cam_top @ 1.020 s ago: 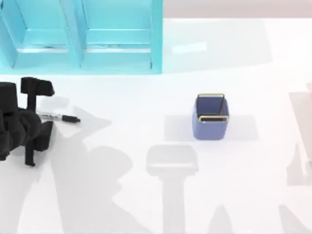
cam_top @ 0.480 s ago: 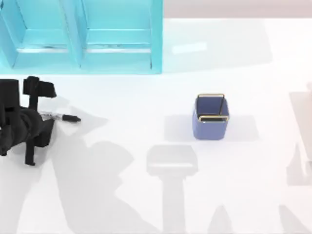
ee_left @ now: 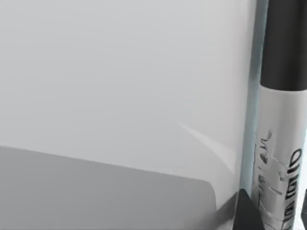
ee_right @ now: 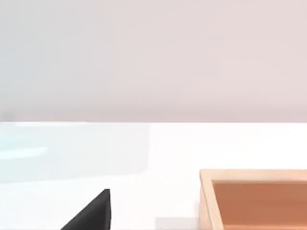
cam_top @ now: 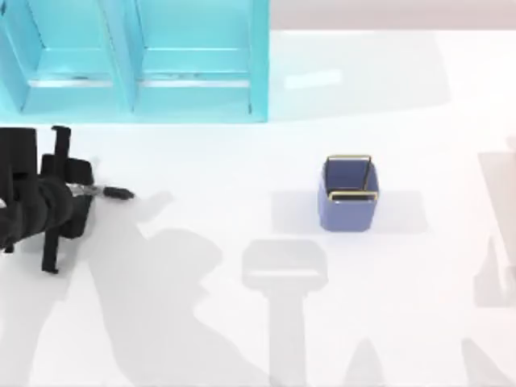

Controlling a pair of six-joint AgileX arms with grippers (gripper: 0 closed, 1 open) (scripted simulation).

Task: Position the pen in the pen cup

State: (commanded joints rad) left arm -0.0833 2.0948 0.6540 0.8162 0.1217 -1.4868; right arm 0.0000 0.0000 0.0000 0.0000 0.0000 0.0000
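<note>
One pen [cam_top: 106,192] at frame's left — our left tool [cam_top: 68,193] gripping its barrel for carrying | pen cup [cam_top: 348,196] mid-right, well apart — right tool's state: cannot tell

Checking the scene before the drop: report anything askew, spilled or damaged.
Nothing stands out. The pen cup stands upright right of centre, undamaged. The pen sits at the left gripper near the table's left edge, below the turquoise shelf unit. No spill or damage.
</note>
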